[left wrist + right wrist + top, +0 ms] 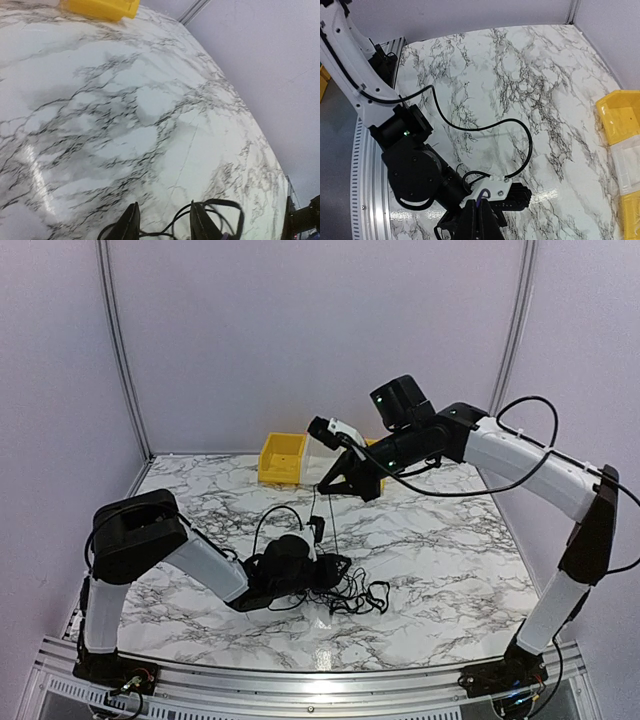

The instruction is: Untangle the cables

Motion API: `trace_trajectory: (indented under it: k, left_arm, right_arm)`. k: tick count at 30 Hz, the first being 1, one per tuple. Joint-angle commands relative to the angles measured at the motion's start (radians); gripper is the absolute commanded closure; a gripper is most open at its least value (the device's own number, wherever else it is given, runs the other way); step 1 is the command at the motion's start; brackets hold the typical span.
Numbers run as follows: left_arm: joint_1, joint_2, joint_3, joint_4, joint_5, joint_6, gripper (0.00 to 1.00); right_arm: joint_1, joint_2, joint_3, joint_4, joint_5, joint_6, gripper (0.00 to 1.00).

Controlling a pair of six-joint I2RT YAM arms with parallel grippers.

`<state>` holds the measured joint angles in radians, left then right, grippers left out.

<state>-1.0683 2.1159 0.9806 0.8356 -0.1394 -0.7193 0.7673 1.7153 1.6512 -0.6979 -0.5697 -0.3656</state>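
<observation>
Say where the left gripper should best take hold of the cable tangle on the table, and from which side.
Probably the loose loop arching off the edge of the cables: it seems raised off the table, so a finger can slip under it. Come in low from the near-left, where the left gripper sits, jaws across the strand rather than into the dense middle.

I see a white marble-patterned table (440, 540) veined in grey. At its far edge stands a yellow bin (282, 458), with a white bin (318, 462) just beside it on the right (a further yellow bin (631, 215) sits past that). A loose tangle of thin black cables (358, 594) lies near the front middle.
</observation>
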Motion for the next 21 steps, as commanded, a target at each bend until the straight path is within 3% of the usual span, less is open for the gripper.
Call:
trace_trajectory:
  k: [1, 8, 12, 21]
  left_arm:
    - [-0.004, 0.08, 0.036, 0.047, 0.121, -0.074, 0.66]
    - [-0.004, 0.104, 0.031, 0.057, 0.136, -0.105, 0.68]
    - [-0.004, 0.1, 0.023, 0.06, 0.136, -0.112, 0.58]
    - [-0.005, 0.036, -0.032, 0.068, 0.107, -0.095, 0.5]
  right_arm:
    - [-0.062, -0.097, 0.152, 0.015, -0.135, 0.025, 1.0]
    - [-0.106, -0.135, 0.32, -0.009, -0.121, 0.021, 1.0]
    - [-0.126, -0.138, 0.428, -0.013, -0.089, 0.008, 1.0]
    - [-0.137, -0.144, 0.496, 0.017, 0.02, -0.017, 1.0]
